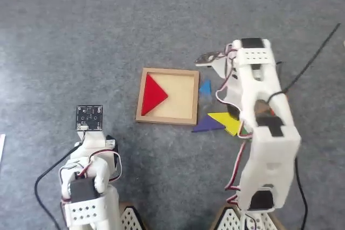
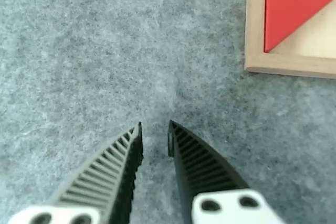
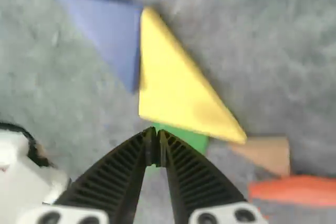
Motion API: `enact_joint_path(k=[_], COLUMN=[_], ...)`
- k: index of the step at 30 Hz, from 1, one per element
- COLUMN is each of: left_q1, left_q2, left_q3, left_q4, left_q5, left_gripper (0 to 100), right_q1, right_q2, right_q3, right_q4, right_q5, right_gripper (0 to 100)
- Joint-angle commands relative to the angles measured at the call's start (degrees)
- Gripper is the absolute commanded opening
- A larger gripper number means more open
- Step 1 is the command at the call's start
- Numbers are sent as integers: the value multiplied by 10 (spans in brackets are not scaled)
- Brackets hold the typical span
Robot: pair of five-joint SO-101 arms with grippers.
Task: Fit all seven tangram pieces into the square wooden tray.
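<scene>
Hovering low over the loose pieces right of the tray, the right gripper is holding its jaws pressed together with nothing between them. Its tips are sitting above the edge of a green piece, just beside the yellow triangle. The left gripper is hanging over bare grey carpet near the tray's left corner, jaws a narrow gap apart and holding nothing. One red triangle is lying inside the tray against its left side; the other pieces are waiting outside.

Trouble is likely coming from the crowding. The yellow triangle is touching the dark blue triangle edge to edge and seems to be overlapping the green piece, so a grab at one is probably going to drag its neighbours across the carpet. Going down with the jaws together would only be shoving a flat piece, not lifting it. A piece pinched by a thin corner could also be swinging round and landing on the tray's rim or on top of the red triangle.

The right wrist view is revealing the green piece, an orange piece and a tan piece, which the arm is covering from above. The high view is giving the tray's free space and a small light blue piece beside its right rim.
</scene>
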Motion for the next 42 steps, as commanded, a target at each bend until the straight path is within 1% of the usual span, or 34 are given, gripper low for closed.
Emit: enact_joint_path(k=[1,3,6,9,12,14,18,21,26,29,33,37,39,42], left_q1=[2,2,2,2,2,2,2,2,3,4,4,4,4,4], left_q2=[-11,-11,-11,-11,-11,-11,-11,-11,-11,-11,-11,-11,-11,-11], left_q3=[-7,-7,-7,-7,-7,-7,-7,-7,-7,-7,-7,-7,-7,-7], left_q4=[2,2,2,2,2,2,2,2,2,2,2,2,2,2], left_q5=[0,0,0,0,0,0,0,0,0,0,0,0,0,0], left_gripper=[81,81,81,81,81,81,81,81,81,81,81,81,81,81], right_q1=[50,73,97,102,96,88,84,76,36,10,-6,-4,-4,-11], right_q2=[-98,-117,-129,-134,-140,-148,-186,-221,-276,-287,-276,-270,-271,-271], right_q3=[6,9,27,73,117,140,199,258,381,427,430,418,417,418], right_q4=[13,17,17,18,15,15,-2,-52,-182,-254,-287,-289,-288,-291], right_q5=[91,161,287,409,483,504,528,524,462,425,389,383,383,371], right_gripper=[14,42,124,197,247,262,264,266,268,268,268,272,318,418])
